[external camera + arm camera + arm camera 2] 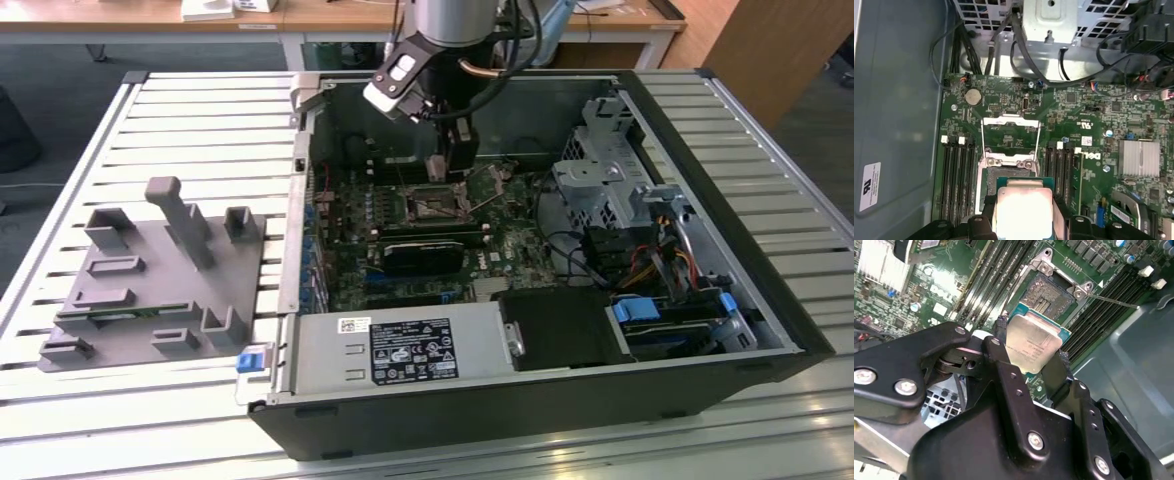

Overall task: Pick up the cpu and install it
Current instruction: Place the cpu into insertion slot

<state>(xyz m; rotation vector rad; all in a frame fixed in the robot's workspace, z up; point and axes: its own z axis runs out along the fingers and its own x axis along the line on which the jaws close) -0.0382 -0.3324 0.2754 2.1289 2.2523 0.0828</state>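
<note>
The cpu [1033, 342], a flat square chip with a silver-grey top, sits between my gripper's [1029, 354] two black fingers [1000, 347], which are shut on its opposite edges. In the first wrist view the cpu [1024, 211] hangs just over the near edge of the open socket [985, 180], whose metal load plate [1011, 122] is flipped back. The second wrist view shows the bare socket [1050, 294] a little beyond the chip. In the exterior view my gripper [458, 168] reaches down into the open computer case [747, 300], just above the socket [438, 205] on the motherboard.
Memory slots [956, 175] flank the socket on both sides. A finned heatsink [1139, 157] and loose cables [1019, 55] lie nearby. The drive cage [607, 170] and power supply [400, 350] crowd the case. A grey fixture tray [147, 290] sits at the exterior view's left.
</note>
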